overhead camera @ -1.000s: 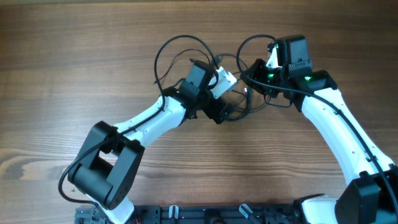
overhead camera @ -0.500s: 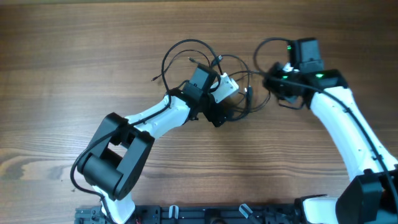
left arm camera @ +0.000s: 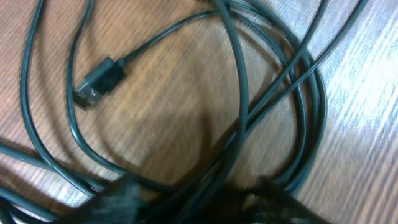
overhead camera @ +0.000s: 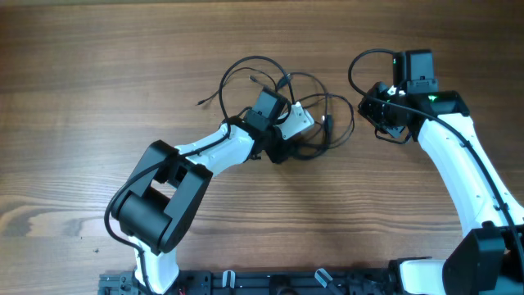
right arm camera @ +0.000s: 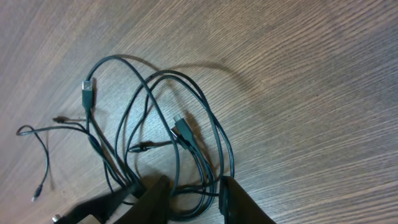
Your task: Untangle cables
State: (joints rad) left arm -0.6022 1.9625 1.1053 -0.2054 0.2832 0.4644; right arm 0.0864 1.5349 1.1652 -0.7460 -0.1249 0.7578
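While sitting down in the tangle of cables [right arm camera: 181, 132] looping loosely across the middle of the bench [overhead camera: 98, 82], showing only a dark blur for the left tool [overhead camera: 286, 149] — cannot tell whether pinching a strand or parted. Holding the right tool [right arm camera: 194, 185] well off to the right — parted and gripping nothing.

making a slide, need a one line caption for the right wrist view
Open right claw over a tangle of thin black cables, plug ends loose, on the wood table
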